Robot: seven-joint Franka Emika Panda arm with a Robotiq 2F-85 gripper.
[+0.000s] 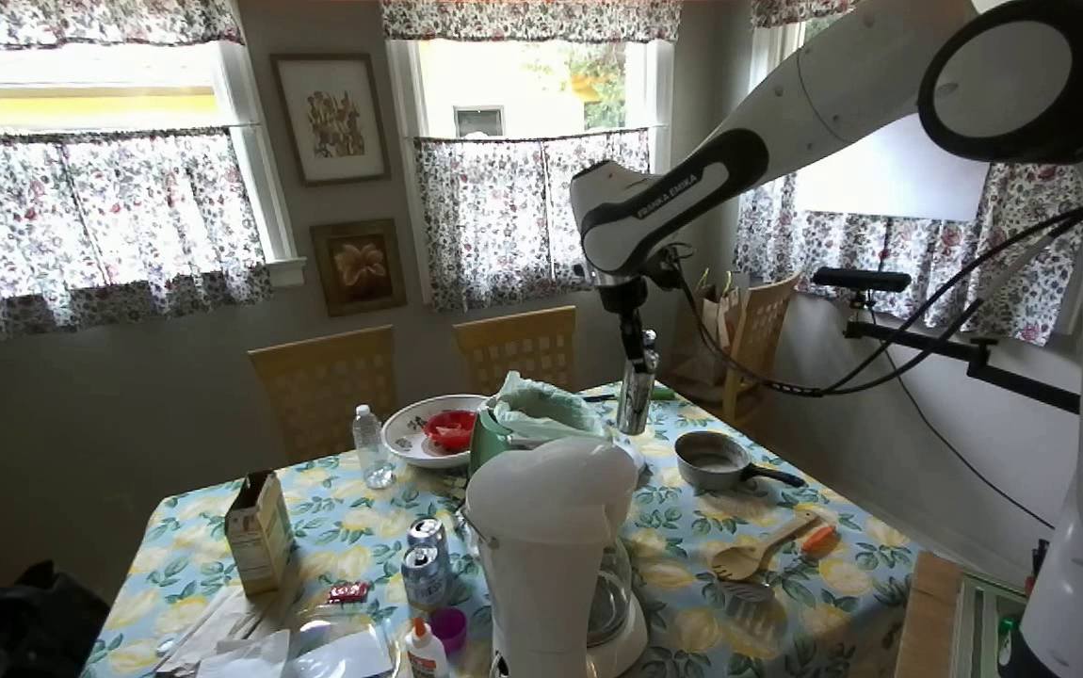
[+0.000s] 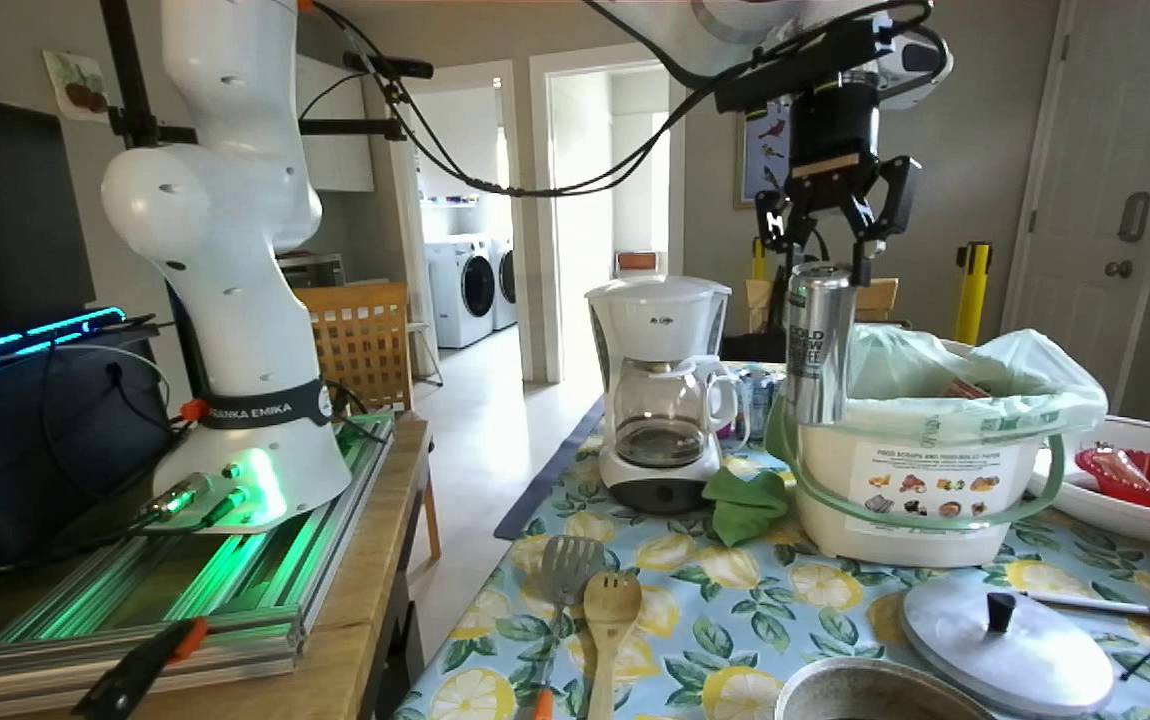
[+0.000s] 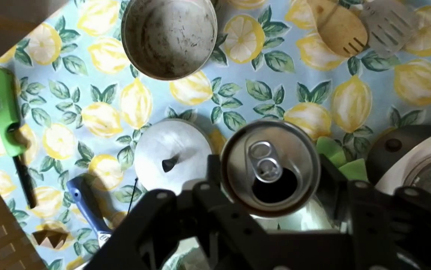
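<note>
Gripper, its jaws half closed, grips a silver can by the top | the can hangs upright below the jaws, its dark opening hiding the contents | lower than the jaws and near, a lined bin shows something brownish inside, a lid nearby | farther out, a pot and a white bowl holding a red bowl

A home's dining area: below the gripper, the lemon-print tabletop carries a coffee maker; beyond the gripper, in an exterior view, hang flowered curtains; farther off, a doorway shows 2 white laundry machines.
</note>
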